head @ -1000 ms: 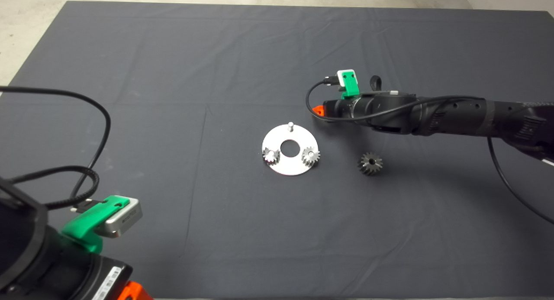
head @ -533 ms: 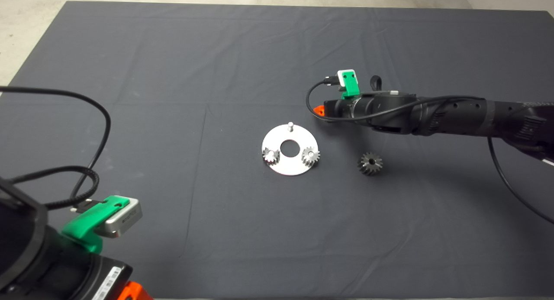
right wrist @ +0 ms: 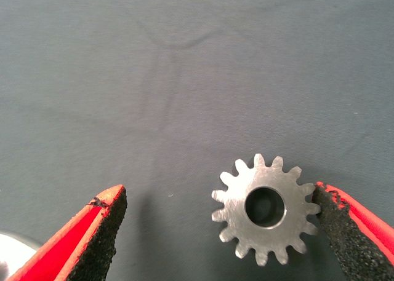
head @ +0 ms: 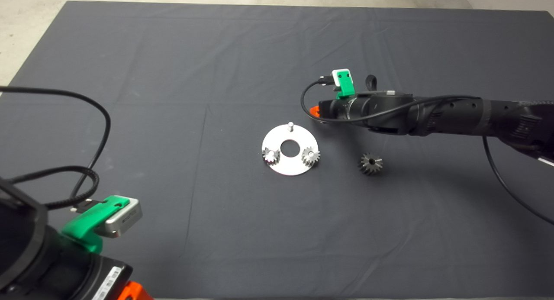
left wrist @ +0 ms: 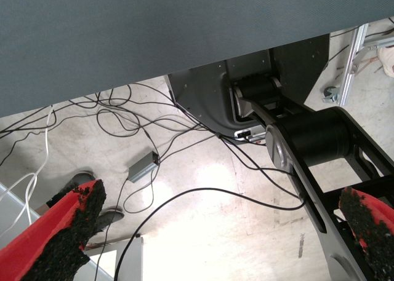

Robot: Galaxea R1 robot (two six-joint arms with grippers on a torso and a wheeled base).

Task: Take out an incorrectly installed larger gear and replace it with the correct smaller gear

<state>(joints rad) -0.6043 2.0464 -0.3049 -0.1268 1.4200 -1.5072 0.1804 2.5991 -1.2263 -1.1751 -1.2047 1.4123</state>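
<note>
Shows the right tool (right wrist: 217, 198) low over the dark mat (head: 173, 53) on the bench, beside a round silver metal plate with a centre hole (head: 277, 137). Spreads its red fingers wide to straddle the small dark-grey steel gear with short teeth (right wrist: 265, 208), which lies flat, one pad just beside the teeth: likely poised to grasp. Leaves one plate peg (head: 290, 126) bare, probably for this gear. Places the wide silver-grey steel gear with long splayed teeth (head: 370, 163) on a peg of the plate. Parks the left tool (left wrist: 221, 201) wide open at the near bench edge.
</note>
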